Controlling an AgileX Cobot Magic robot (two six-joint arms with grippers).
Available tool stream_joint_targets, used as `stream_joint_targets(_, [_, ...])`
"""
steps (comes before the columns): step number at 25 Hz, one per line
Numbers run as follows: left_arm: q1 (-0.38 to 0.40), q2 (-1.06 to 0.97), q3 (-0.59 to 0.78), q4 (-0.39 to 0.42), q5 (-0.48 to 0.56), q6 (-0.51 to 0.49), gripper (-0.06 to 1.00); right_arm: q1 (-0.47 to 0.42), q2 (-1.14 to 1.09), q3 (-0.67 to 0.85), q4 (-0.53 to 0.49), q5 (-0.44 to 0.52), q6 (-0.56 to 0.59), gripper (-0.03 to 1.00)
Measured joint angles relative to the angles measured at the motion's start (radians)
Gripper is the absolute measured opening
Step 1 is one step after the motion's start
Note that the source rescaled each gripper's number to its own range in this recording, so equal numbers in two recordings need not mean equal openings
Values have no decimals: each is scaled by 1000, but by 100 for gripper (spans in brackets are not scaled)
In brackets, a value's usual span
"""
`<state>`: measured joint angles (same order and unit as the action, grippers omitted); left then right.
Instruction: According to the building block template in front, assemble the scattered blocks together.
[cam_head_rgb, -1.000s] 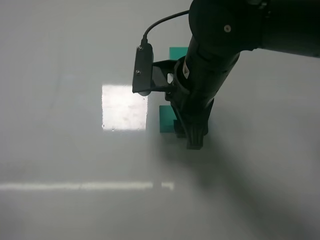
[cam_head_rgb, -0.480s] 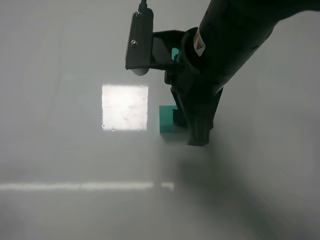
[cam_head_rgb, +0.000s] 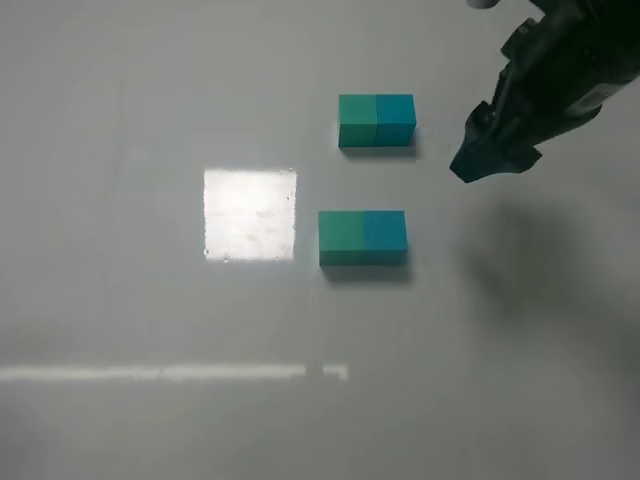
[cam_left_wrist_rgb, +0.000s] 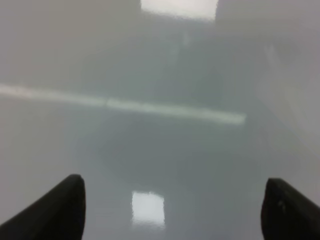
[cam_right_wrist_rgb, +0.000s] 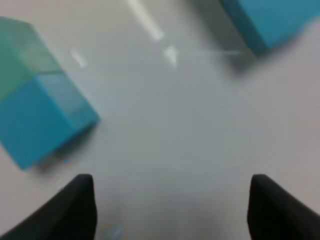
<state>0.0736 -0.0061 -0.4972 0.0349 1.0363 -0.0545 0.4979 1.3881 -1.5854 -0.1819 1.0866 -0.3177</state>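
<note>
The template (cam_head_rgb: 376, 120), a small green-and-blue bar, lies at the back of the grey table. In front of it, the scattered green cube (cam_head_rgb: 341, 237) and blue cube (cam_head_rgb: 385, 235) sit side by side, touching, green on the left. My right gripper (cam_head_rgb: 478, 165) hangs open and empty above the table, to the right of both pairs. The right wrist view shows its open gripper (cam_right_wrist_rgb: 172, 210), a green-and-blue pair (cam_right_wrist_rgb: 35, 100) and a blue end of the other pair (cam_right_wrist_rgb: 265, 20); I cannot tell which is which. My left gripper (cam_left_wrist_rgb: 175, 210) is open over bare table, out of the high view.
A bright square reflection (cam_head_rgb: 250, 214) lies on the table left of the cubes. A thin light streak (cam_head_rgb: 170, 372) crosses the table near the front. The grey table (cam_head_rgb: 150, 100) is otherwise plain.
My right arm has lifted off the front pair and drawn back to the upper right. Both pairs, partly hidden before, now show fully. The blue cube rests against the green one.
</note>
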Motion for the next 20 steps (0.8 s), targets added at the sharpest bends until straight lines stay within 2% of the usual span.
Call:
stream_joint_targets(4, [0, 0, 0, 0, 0, 0, 86, -285, -8, 0, 123, 5, 43, 56])
stream_joint_targets(8, [0, 0, 0, 0, 0, 0, 86, -435, -25, 0, 230, 16, 46, 54])
stream_joint_targets(14, [0, 0, 0, 0, 0, 0, 86, -464, -106, 27, 222, 33, 65, 53])
stream_joint_targets(20, [0, 0, 0, 0, 0, 0, 86, -464, -242, 236, 210, -1, 75, 53])
